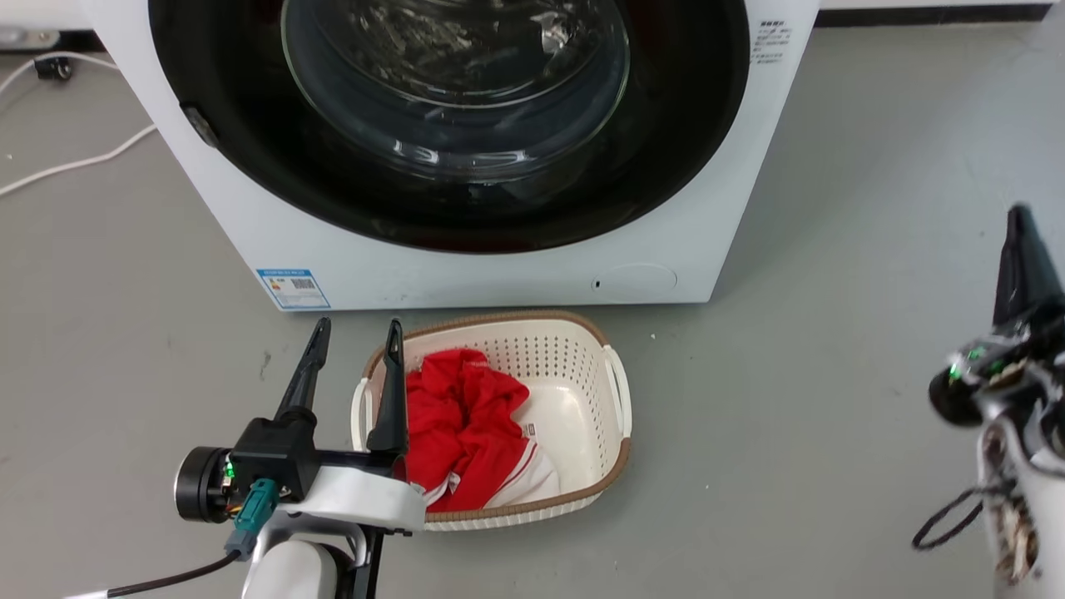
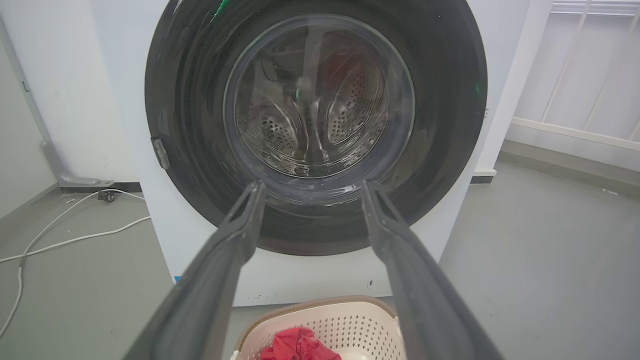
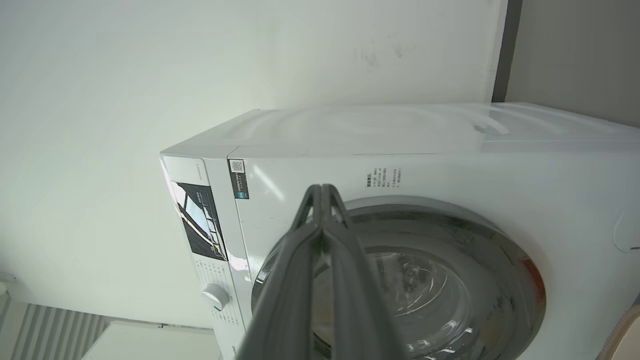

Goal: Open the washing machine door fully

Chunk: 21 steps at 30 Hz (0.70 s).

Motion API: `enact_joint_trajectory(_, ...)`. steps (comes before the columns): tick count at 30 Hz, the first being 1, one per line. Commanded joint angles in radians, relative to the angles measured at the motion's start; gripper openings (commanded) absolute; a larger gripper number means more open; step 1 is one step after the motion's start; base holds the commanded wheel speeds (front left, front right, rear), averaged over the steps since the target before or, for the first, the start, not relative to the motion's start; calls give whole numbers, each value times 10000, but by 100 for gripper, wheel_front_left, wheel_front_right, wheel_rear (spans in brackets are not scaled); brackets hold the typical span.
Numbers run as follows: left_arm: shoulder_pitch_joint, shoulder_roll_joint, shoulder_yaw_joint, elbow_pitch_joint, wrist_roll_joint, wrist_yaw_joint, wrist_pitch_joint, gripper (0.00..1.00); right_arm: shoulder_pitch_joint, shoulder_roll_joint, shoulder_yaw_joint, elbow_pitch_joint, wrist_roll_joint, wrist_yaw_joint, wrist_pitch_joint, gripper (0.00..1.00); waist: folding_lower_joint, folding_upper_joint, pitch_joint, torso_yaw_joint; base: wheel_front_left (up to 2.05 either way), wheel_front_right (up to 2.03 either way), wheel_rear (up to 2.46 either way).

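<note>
Left hand (image 1: 359, 323) gapes, right hand (image 1: 1019, 229) pinched closed; basket (image 1: 499, 319) holds red clothing (image 1: 466, 433) before the washing machine (image 1: 516, 266).

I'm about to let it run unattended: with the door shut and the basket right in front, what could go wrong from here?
1. The washing machine door is glossy, and the one grip I can see is a small grey tab at its left edge; the open left gripper could slip off it.
2. The laundry basket sits close before the washing machine, partly beneath that gripper, which may knock it while reaching or pulling.
</note>
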Motion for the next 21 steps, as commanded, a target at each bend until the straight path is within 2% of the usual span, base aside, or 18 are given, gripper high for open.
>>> enact_joint_trajectory(1,-168,-3,41,-47,-5,38,-27,100,-456,-184,37,196,149,0,276,0,-1,0,259,42,0,0,0)
enact_joint_trajectory(9,-518,-2,94,-341,64,-3,-27,100,-2923,-1554,517,1871,419,0,1458,0,-1,0,1068,204,0,0,0)
enact_joint_trajectory(15,-897,-4,45,-622,103,-37,-27,100,-4851,-2411,1264,3335,438,0,2496,0,-1,0,1727,348,0,0,0)
enact_joint_trajectory(21,-1171,-4,-60,-833,137,0,-27,100,-6323,-2741,2118,4463,134,0,3185,0,-1,0,2197,467,0,0,0)
